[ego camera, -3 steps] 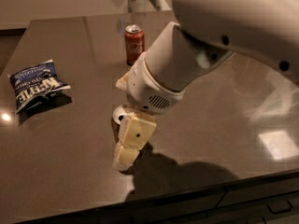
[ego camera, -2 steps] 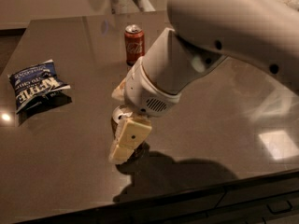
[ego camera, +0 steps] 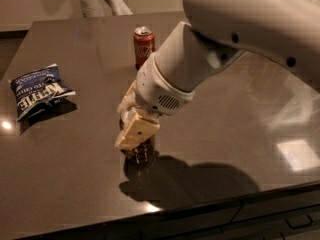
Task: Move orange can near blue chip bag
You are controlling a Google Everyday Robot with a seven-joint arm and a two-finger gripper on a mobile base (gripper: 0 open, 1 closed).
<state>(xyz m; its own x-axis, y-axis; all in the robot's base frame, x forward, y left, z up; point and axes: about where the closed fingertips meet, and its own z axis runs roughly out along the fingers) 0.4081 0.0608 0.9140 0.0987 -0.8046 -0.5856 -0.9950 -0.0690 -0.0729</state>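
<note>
The orange can (ego camera: pixel 140 152) stands on the dark table (ego camera: pixel 225 134) near its front edge. Only its lower body shows below my gripper (ego camera: pixel 131 120). The gripper comes down over the can, with one cream finger (ego camera: pixel 136 132) across its front and the other behind its left side, closing on it. The can rests on the table. The blue chip bag (ego camera: pixel 39 90), with white block letters, lies flat at the table's left edge, well left of the can and a little farther back.
A red cola can (ego camera: pixel 143 46) stands upright farther back, behind the gripper. My large white arm (ego camera: pixel 240 39) spans the upper right. The table's front edge (ego camera: pixel 200 204) is close below the orange can.
The gripper has shifted slightly left and lower over the orange can, so its front finger now covers the can's top. The can, chip bag and red can have not moved.
</note>
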